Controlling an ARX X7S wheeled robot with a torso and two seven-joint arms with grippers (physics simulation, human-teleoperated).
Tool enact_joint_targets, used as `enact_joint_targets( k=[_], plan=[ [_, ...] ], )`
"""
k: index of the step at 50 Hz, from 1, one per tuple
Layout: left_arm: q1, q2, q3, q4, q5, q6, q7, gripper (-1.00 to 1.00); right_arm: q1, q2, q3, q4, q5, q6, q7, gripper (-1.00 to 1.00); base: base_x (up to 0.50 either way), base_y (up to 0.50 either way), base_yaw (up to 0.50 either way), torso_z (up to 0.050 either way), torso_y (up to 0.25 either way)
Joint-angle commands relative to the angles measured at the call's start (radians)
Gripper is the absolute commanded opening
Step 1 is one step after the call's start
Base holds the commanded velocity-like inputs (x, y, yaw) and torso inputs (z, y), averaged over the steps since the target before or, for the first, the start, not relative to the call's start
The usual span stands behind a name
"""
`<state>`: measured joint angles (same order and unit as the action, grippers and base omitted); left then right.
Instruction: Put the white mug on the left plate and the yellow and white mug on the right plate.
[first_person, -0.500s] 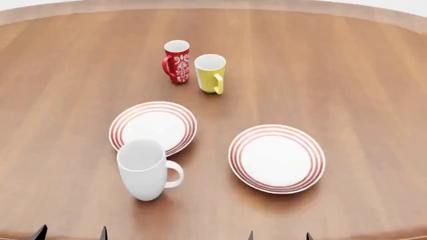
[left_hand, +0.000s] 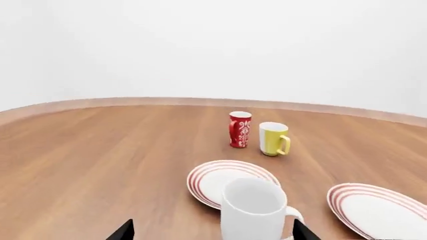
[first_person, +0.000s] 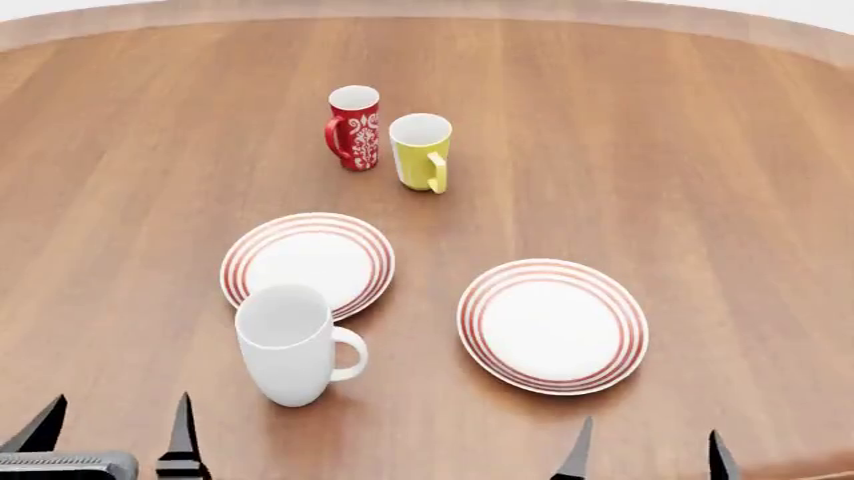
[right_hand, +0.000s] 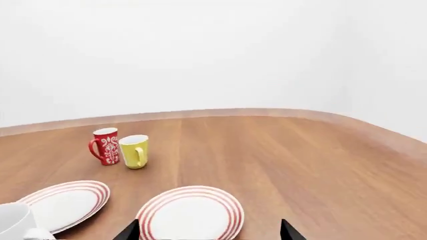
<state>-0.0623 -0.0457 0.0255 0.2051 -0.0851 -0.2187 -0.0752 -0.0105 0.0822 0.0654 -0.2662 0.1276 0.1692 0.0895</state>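
The white mug (first_person: 288, 343) stands upright on the table just in front of the left plate (first_person: 308, 262), handle to the right; it also fills the near part of the left wrist view (left_hand: 254, 210). The yellow and white mug (first_person: 422, 151) stands further back, upright, handle towards me. The right plate (first_person: 553, 324) lies bare in front of it. My left gripper (first_person: 114, 438) is open at the near edge, short of the white mug. My right gripper (first_person: 647, 455) is open, just short of the right plate (right_hand: 191, 213).
A red mug with a white floral pattern (first_person: 354, 126) stands right beside the yellow and white mug, on its left. The round wooden table's (first_person: 694, 160) far rim curves behind the mugs against a white wall.
Both grippers' fingertips have come further forward into the head view. The mugs and plates sit slightly lower in that view, so the view has shifted a little.
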Motion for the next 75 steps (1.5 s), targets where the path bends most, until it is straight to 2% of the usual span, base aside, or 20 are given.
enact_joint_targets(
  k=[1,5,15,25,43,49,57,58,62,75],
  plan=[
    [-0.045,-0.030,-0.045,0.127,-0.073,-0.122,-0.036,1.00,-0.050,0.044,0.103,-0.179,0.086,0.065,0.039,1.00,0.00,0.00,0.00,0.000,0.000],
    [-0.072,-0.034,-0.055,0.087,-0.080,-0.108,-0.047,1.00,-0.030,0.045,0.122,-0.151,0.132,0.062,0.029,1.00,0.00,0.00,0.00,0.000,0.000],
    [-0.061,-0.040,0.063,-0.009,-0.008,-0.041,-0.040,1.00,0.029,0.080,-0.002,-0.046,0.059,0.109,0.000,1.00,0.00,0.00,0.45,0.000,0.000],
    [-0.043,-0.049,0.107,-0.010,-0.018,-0.045,-0.031,1.00,0.057,0.086,-0.066,0.002,0.025,0.123,-0.004,1.00,0.00,0.00,0.50,0.000,0.000],
    [-0.063,-0.075,0.091,0.019,-0.061,-0.073,-0.053,1.00,0.109,0.085,-0.139,0.083,0.002,0.100,-0.012,1.00,0.00,0.00,0.50,0.000,0.000],
    [-0.051,-0.078,0.108,0.020,-0.055,-0.059,-0.060,1.00,0.094,0.094,-0.160,0.020,-0.009,0.122,-0.003,1.00,0.00,0.00,0.50,0.000,0.000],
    [-0.043,-0.082,0.120,0.034,-0.057,-0.067,-0.074,1.00,0.087,0.105,-0.164,0.011,-0.017,0.109,0.010,1.00,0.00,0.00,0.50,0.000,0.000],
    [-0.041,-0.085,0.119,0.040,-0.060,-0.070,-0.074,1.00,0.101,0.095,-0.150,0.028,0.008,0.157,0.015,1.00,0.00,0.00,0.00,0.000,0.000],
    [-0.041,-0.090,0.112,0.055,-0.073,-0.079,-0.075,1.00,0.079,0.087,-0.109,-0.002,0.075,0.110,-0.002,1.00,0.00,0.00,0.00,0.000,0.000],
    [-0.051,-0.104,0.103,0.063,-0.096,-0.089,-0.086,1.00,0.040,0.112,-0.045,-0.061,0.128,0.074,0.014,1.00,0.08,-0.50,0.00,0.000,0.000]
  ],
)
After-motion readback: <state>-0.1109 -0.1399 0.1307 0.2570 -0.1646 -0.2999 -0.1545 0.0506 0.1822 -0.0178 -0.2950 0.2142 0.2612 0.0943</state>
